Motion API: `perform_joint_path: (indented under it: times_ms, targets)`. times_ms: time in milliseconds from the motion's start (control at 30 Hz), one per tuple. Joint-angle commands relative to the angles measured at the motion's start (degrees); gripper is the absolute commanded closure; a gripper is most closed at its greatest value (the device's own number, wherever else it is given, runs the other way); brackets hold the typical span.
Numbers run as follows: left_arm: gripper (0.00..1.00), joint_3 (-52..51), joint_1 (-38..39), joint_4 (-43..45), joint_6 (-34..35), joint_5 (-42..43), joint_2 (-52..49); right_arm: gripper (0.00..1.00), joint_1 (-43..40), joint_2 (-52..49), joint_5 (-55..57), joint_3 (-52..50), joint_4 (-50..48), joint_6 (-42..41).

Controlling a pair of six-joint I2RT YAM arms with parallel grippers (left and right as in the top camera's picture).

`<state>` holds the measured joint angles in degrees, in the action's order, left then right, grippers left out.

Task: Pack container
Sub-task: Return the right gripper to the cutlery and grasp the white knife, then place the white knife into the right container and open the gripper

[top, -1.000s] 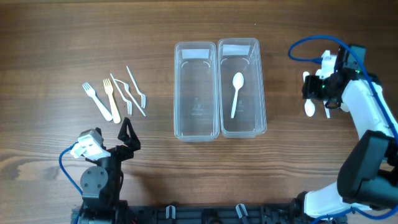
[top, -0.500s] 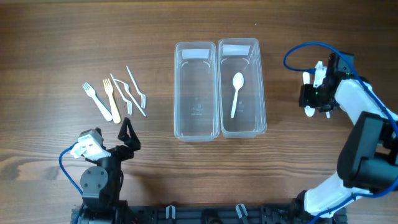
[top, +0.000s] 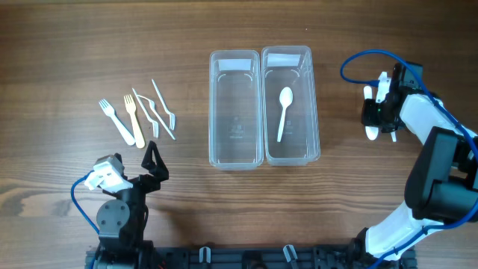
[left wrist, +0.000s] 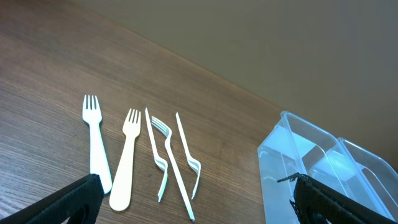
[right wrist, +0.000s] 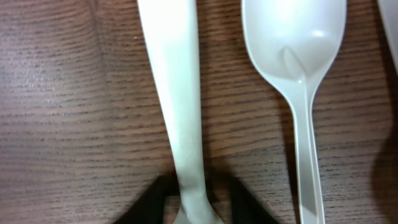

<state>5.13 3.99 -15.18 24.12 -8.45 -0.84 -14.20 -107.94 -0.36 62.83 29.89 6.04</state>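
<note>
Two clear containers stand side by side at the table's middle. The left container (top: pixel 236 153) is empty. The right container (top: pixel 312 112) holds one white spoon (top: pixel 284 112). Several white and cream forks (top: pixel 138 116) lie at the left, also in the left wrist view (left wrist: pixel 127 158). My left gripper (top: pixel 153 158) is open and empty, parked near the front edge below the forks (left wrist: pixel 196 199). My right gripper (top: pixel 379 112) is low over loose white spoons (top: pixel 372 132) at the right. Its fingers (right wrist: pixel 199 202) are closing on a white utensil handle (right wrist: pixel 177 93), with a spoon (right wrist: pixel 295 50) lying beside it.
The left container's corner shows in the left wrist view (left wrist: pixel 292 149). Another white utensil edge (right wrist: pixel 388 18) lies at the far right of the right wrist view. A blue cable (top: pixel 358 63) loops above the right arm. Bare wood lies between containers and cutlery groups.
My right gripper swung a little toward the containers and came down over the spoons, then held nearly still. The left arm has not moved.
</note>
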Motion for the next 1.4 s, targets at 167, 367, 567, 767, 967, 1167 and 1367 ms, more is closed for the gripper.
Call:
perform_joint_path:
  times_ms: [167,367,567,767,967,1167,1367]
  targets:
    - [0.00,-0.3,-0.5,0.1,-1.2,0.5,0.3,0.96,0.0,-3.1,-4.9,0.0,1.4,-0.4]
    - [0.00,-0.3,-0.5,0.2,-1.2,0.5,0.3,0.96,0.1,0.1,-7.1,2.1,6.1,0.0]
    - [0.00,-0.3,-0.5,0.2,-1.2,0.5,0.3,0.96,0.1,7.9,-11.9,2.1,7.4,0.0]
    - [0.00,-0.3,-0.5,0.2,-1.2,0.5,0.3,0.96,0.1,17.2,-19.3,2.1,7.9,0.0]
    - [0.00,-0.3,-0.5,0.2,-1.2,0.5,0.3,0.96,1.8,21.9,-28.6,2.1,8.3,-0.1]
    - [0.00,-0.3,-0.5,0.2,-1.2,0.5,0.3,0.96,8.3,22.3,-31.1,2.0,8.0,0.0]
    - [0.00,-0.3,-0.5,0.2,-1.2,0.5,0.3,0.96,17.6,22.3,-31.8,2.0,4.4,-2.6]
